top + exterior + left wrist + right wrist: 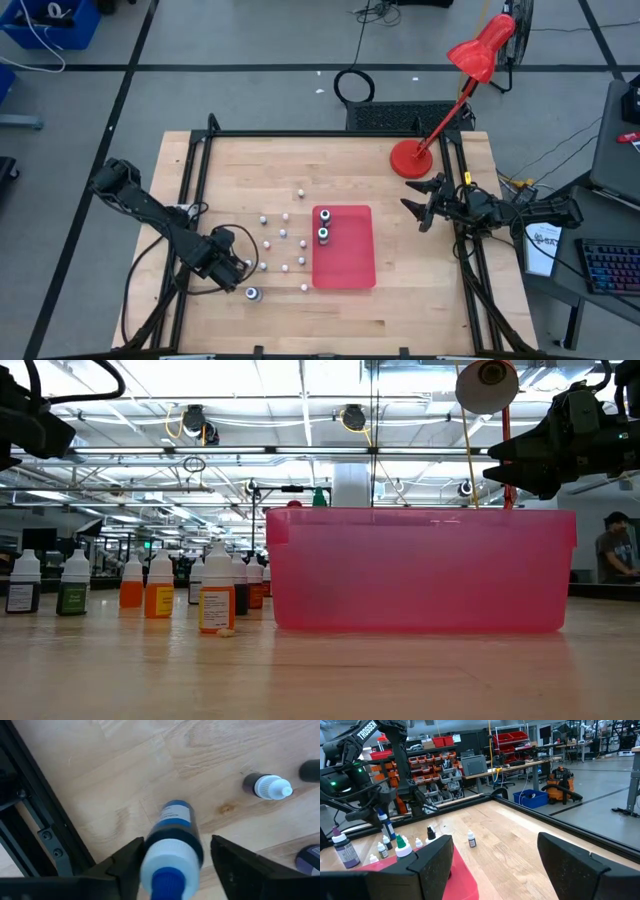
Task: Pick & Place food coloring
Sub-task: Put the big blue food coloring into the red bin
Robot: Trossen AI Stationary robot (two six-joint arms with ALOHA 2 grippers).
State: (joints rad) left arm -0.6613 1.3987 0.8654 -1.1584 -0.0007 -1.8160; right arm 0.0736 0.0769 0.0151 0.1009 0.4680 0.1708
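Observation:
Several small food coloring bottles (284, 233) with white caps stand on the wooden table left of the flat red tray (355, 265). Two more bottles (324, 224) stand in the tray. My left gripper (241, 265) points down over the table's near left part. It is open around an upright blue-capped bottle (175, 827), which stands between its fingers. Another bottle (253, 294) stands just nearer the front edge. My right gripper (425, 205) hovers level at the table's right side, open, with nothing in it (490, 865). My left gripper comes at the blue-capped bottle from above, one finger on each side of its shoulder (172, 842). One finger (127, 865) overlaps the shoulder; I cannot tell whether it touches. A narrow gap shows between the bottle and the other finger (235, 865).
A red desk lamp stands with its base (411, 158) on the table's far right corner. A black frame rail (35, 825) runs along the left edge, close to my left gripper. In the low view the tray's wall (420, 570) hides what lies behind it.

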